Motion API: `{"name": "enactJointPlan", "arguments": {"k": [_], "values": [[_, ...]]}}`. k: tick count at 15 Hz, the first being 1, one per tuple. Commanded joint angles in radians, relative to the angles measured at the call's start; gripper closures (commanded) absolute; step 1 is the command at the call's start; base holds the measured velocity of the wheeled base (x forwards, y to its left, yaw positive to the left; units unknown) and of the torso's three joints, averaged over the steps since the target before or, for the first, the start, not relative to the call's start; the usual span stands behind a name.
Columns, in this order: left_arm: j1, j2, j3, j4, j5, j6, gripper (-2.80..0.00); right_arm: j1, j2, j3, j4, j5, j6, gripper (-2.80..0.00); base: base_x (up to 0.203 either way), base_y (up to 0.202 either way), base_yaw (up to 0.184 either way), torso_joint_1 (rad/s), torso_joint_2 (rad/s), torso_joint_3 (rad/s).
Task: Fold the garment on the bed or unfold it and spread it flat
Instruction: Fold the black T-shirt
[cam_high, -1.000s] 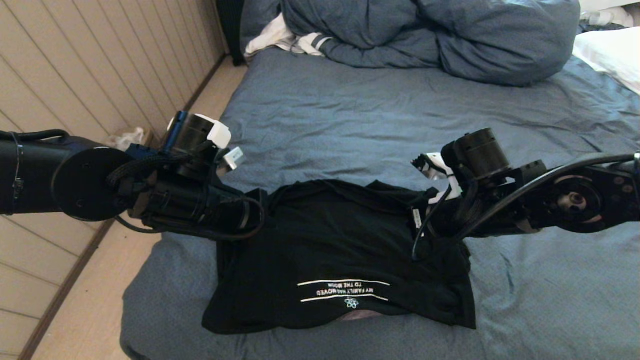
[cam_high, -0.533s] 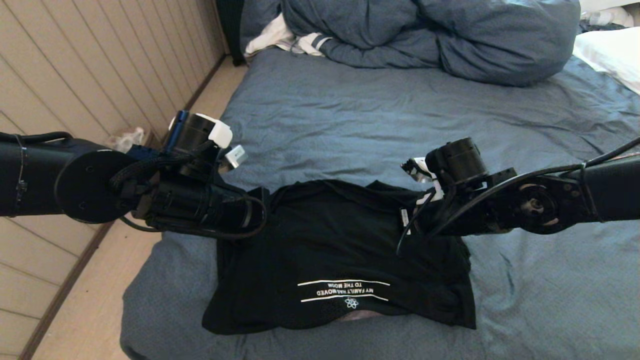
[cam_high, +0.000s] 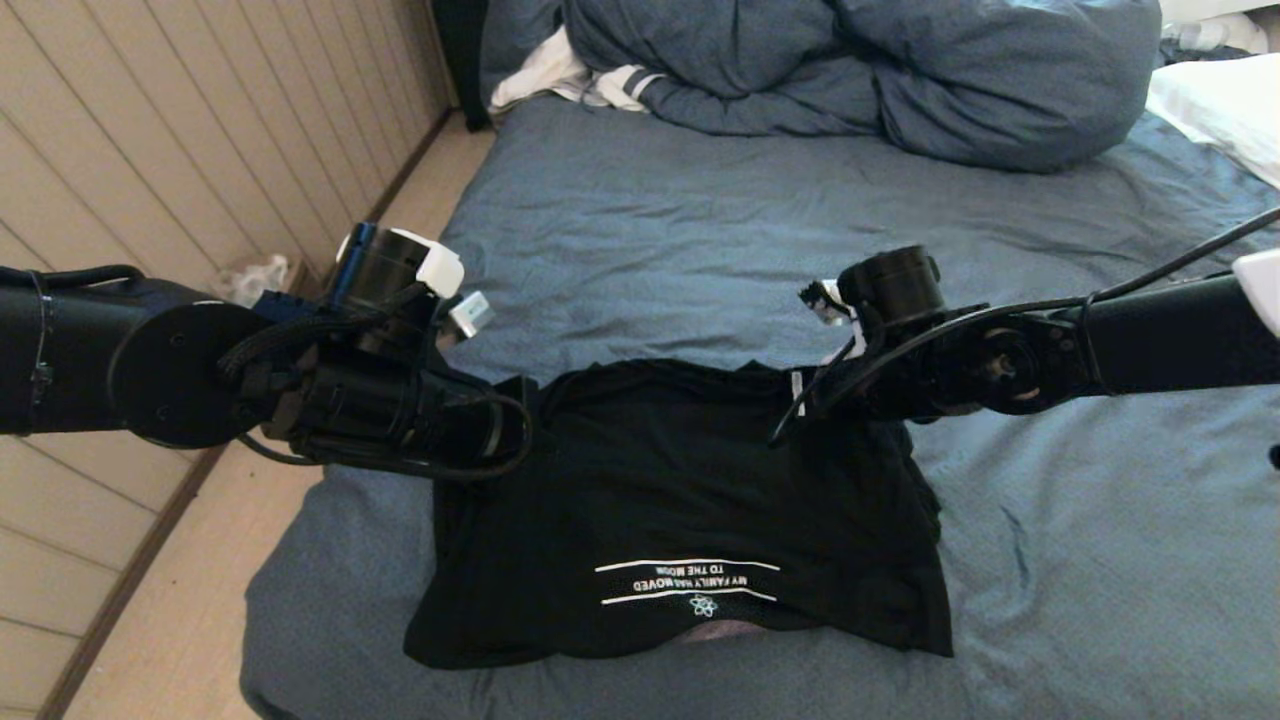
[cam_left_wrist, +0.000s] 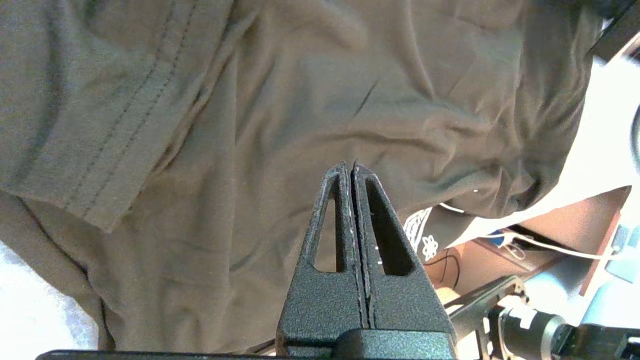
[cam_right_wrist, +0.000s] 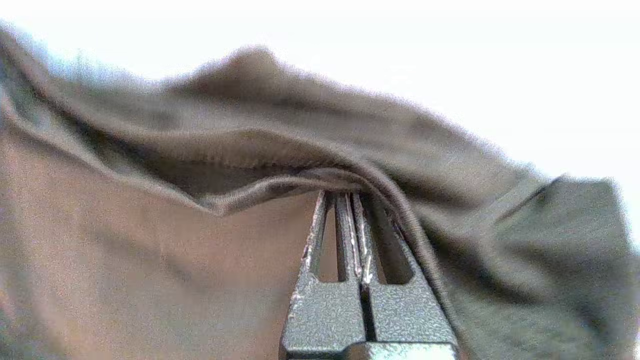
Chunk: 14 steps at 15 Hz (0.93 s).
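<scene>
The garment (cam_high: 680, 480), a black T-shirt, lies folded near the front of the bed (cam_high: 700, 230), its white lettering (cam_high: 688, 580) facing me. My left gripper (cam_high: 525, 405) sits at the far left corner, shut on the cloth. In the left wrist view the left gripper (cam_left_wrist: 350, 165) has its fingers pressed together against the garment (cam_left_wrist: 250, 100). My right gripper (cam_high: 800, 395) is at the far right corner. In the right wrist view the right gripper (cam_right_wrist: 345, 192) is shut, its tips tucked under a fold of the garment (cam_right_wrist: 450, 165). The far edge runs raised between both grippers.
A bulky blue duvet (cam_high: 900, 70) is heaped at the head of the bed, with a white stripe-cuffed cloth (cam_high: 570, 80) beside it and a white pillow (cam_high: 1220, 105) at the right. A panelled wall (cam_high: 150, 130) and a strip of floor (cam_high: 180, 620) run along the bed's left edge.
My right arm has moved left and toward the head of the bed, drawing the garment's far right corner with it. The left arm has kept still.
</scene>
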Motion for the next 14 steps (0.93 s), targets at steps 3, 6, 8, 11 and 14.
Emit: {"name": "enactJointPlan", "arguments": {"k": [3, 6, 8, 11, 14], "values": [[0.0, 0.004, -0.002, 0.001, 0.0, 0.001, 0.0, -0.031, 0.082, -0.152, 0.005, -0.002, -0.007, 0.0, 0.0, 0.0, 0.0, 0.0, 0.0, 0.0], [0.0, -0.001, -0.006, 0.001, 0.0, 0.001, 0.0, -0.068, 0.184, -0.291, 0.007, -0.001, -0.015, 0.0, 0.0, 0.0, 0.0, 0.0, 0.0, 0.0], [0.0, -0.002, -0.005, 0.001, 0.0, 0.001, 0.0, -0.092, 0.237, -0.379, 0.008, 0.0, -0.016, 0.0, 0.0, 0.0, 0.0, 0.0, 0.0, 0.0], [0.0, -0.002, -0.013, 0.001, 0.002, 0.0, 0.0, -0.097, 0.234, -0.39, 0.004, -0.001, -0.013, 0.0, 0.0, 0.0, 0.0, 0.0, 0.0, 0.0], [0.001, -0.034, -0.032, 0.011, 0.011, -0.001, 0.0, -0.098, 0.158, -0.379, 0.003, 0.002, -0.004, 0.0, 0.0, 0.0, 0.0, 0.0, 0.0, 0.0]]}}
